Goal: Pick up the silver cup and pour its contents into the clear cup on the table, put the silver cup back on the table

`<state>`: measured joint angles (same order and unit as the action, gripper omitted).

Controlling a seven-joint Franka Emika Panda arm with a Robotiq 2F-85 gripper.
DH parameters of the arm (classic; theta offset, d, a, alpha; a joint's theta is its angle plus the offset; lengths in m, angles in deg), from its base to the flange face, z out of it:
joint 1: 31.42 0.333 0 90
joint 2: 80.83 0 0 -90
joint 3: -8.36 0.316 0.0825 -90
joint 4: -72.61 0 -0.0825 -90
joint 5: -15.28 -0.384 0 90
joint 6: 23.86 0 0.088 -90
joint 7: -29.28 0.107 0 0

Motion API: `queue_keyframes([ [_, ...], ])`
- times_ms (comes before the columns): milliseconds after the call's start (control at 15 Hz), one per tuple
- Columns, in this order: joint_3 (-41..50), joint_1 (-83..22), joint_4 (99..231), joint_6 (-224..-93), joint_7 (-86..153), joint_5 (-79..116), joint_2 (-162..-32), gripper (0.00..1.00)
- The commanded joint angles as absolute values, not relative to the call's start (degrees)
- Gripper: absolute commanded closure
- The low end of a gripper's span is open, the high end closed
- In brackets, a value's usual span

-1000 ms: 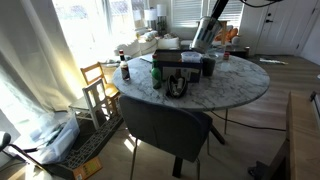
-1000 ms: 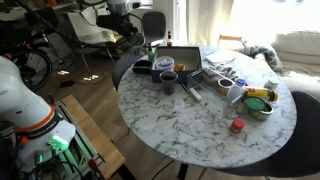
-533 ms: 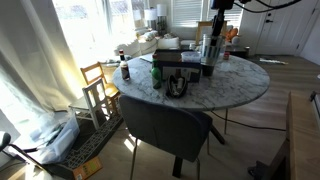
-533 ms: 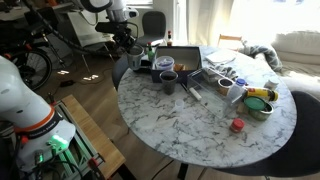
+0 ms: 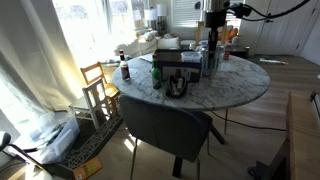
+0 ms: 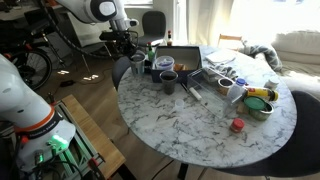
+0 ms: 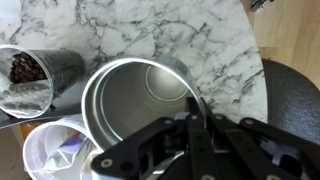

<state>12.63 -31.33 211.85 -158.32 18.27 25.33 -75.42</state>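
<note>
Evidently the gripper (image 7: 195, 120) pinches the rim of the silver cup (image 7: 135, 95) between its jaws, upright at the edge of the table (image 6: 200, 125). Wooden floor (image 6: 98, 105) and sunlit windows (image 5: 85, 15) surround its cluttered marble top.

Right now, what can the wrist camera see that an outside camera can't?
Only the wrist view looks down into the shiny silver metal cup and sees dark bits in the cup beside it. Only an exterior view shows the small red round thing and the dark rectangular tray. Both show the white marble-look round table.
</note>
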Motion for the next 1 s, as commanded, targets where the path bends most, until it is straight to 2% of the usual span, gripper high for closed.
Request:
queue_keyframes([
  [0,12.59,-30.23,210.02,-161.83,22.20,29.51,-80.28,0.99],
  [933,11.86,-26.69,205.32,-169.52,28.76,36.87,-91.03,0.99],
])
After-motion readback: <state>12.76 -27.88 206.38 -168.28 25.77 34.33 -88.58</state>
